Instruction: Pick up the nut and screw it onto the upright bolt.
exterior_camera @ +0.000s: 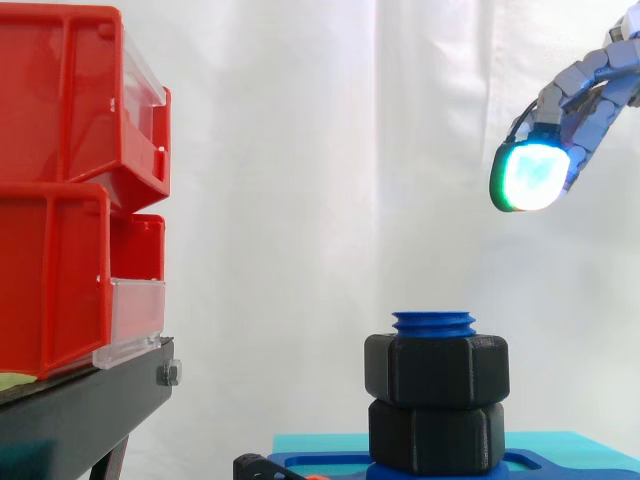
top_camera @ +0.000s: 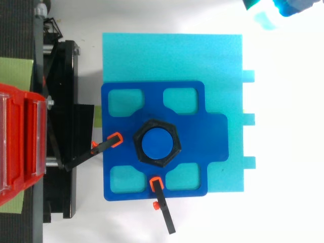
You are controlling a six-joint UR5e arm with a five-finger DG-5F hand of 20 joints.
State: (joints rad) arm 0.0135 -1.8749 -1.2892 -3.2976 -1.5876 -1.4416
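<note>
1. Centrally, nut [exterior_camera: 436, 370]: black, hexagonal, matte with a fine layered grain. It sits threaded on the bolt just below the bolt's top, resting on a second black hexagonal block [exterior_camera: 436, 436] of like make.
2. Bolt [exterior_camera: 434, 323]: blue plastic, upright, with coarse rounded threads showing above the nut. From above its end is a flat blue disc inside the black hexagon.
3. Base plate [top_camera: 212, 136]: dark blue, flat, with round corners and four rounded rectangular cut-outs around the bolt.
4. Foam mat [top_camera: 223, 61]: cyan, square, soft-looking, with small tabs along one edge. It lies under the plate.
5. Clamps [top_camera: 104, 147]: two thin black bars with orange ends, both touching the plate's edge.
6. Robot hand [exterior_camera: 590, 80]: grey, segmented, high at the right and well apart from the nut. Its fingers reach out fairly straight and hold nothing; one fingertip pad [exterior_camera: 530, 175] glows cyan-white with a green rim.
7. Bins [exterior_camera: 60, 100]: glossy red plastic with clear front lips, stacked on a black stand [exterior_camera: 90, 400].
8. Worktop [top_camera: 283, 152]: plain white and smooth.
9. Curtain [exterior_camera: 300, 150]: white, softly folded, behind everything.
</note>
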